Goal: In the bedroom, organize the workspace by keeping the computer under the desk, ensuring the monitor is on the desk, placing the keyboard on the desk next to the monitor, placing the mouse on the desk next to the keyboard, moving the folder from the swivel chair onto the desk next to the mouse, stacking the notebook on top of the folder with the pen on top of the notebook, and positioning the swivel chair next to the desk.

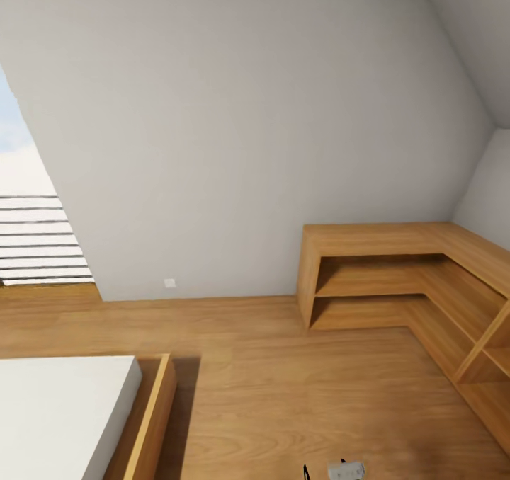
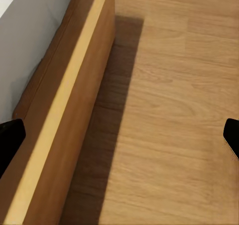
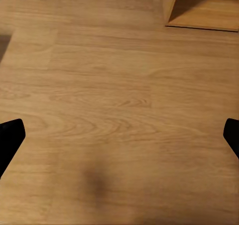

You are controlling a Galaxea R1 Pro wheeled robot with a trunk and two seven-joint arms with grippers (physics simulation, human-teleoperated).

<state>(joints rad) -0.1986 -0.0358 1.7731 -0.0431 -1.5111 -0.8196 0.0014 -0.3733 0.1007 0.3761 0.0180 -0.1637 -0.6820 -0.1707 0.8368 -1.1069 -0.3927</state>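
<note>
Facing a bare sloped wall [image 1: 248,112] across a wooden floor [image 1: 283,395], with a slatted window [image 1: 42,239] to the left and a low wooden corner shelf unit [image 1: 397,267] to the right. Carrying nothing: left gripper [image 2: 119,138] spread wide, black fingertips [image 2: 10,138] far apart, hanging over the floor just beside the wooden bed frame [image 2: 64,110] and its white mattress [image 1: 57,416]. Same on the right gripper [image 3: 119,135]: spread wide, empty, over bare boards, with a corner of the shelf unit ahead of it. Seeing a small grey part at the lower edge of the head view [image 1: 346,471], possibly a piece of the robot itself; too cropped to say.

Cannot place the desk, folder or swivel chair from here, so cannot tell which way they lie from either gripper, which arm is nearer, or how the folder's long axis runs. Judging this as travel: likely calls for turning the base away from this corner to find the desk before any reach
</note>
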